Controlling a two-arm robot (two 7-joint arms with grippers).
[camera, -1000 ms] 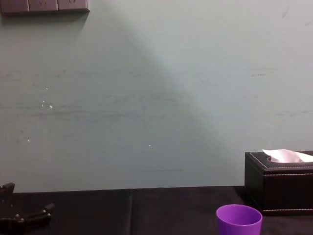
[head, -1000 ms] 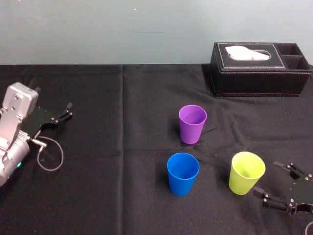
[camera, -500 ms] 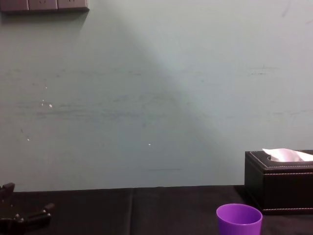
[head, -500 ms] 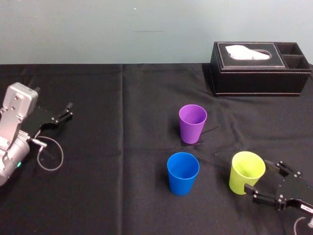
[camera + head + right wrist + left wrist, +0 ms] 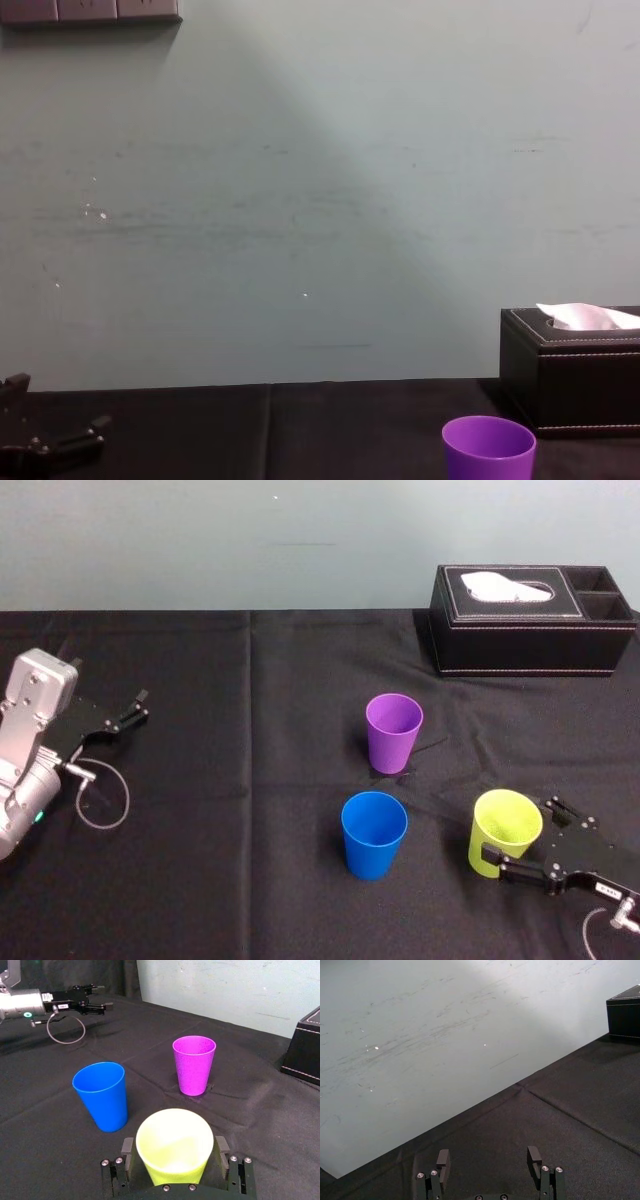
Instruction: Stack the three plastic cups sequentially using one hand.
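Note:
Three plastic cups stand upright and apart on the black cloth: the purple cup point(image 5: 394, 732) point(image 5: 194, 1064) point(image 5: 488, 447) farthest back, the blue cup point(image 5: 374, 834) point(image 5: 102, 1094) in front of it, and the yellow-green cup point(image 5: 505, 832) point(image 5: 174, 1145) at the front right. My right gripper point(image 5: 515, 828) point(image 5: 174, 1154) is open, low over the cloth, with one finger on each side of the yellow-green cup. I see no squeeze on the cup. My left gripper point(image 5: 138, 707) point(image 5: 489, 1157) point(image 5: 55, 405) rests open at the far left with nothing between its fingers.
A black tissue box point(image 5: 530, 620) point(image 5: 570, 370) sits at the back right by the wall. A loop of cable point(image 5: 100, 802) lies beside the left arm. Bare black cloth point(image 5: 250, 780) stretches between the left arm and the cups.
My right gripper has slid in from the right front edge toward the yellow-green cup; its fingers now flank it. The cups and left arm have stayed put.

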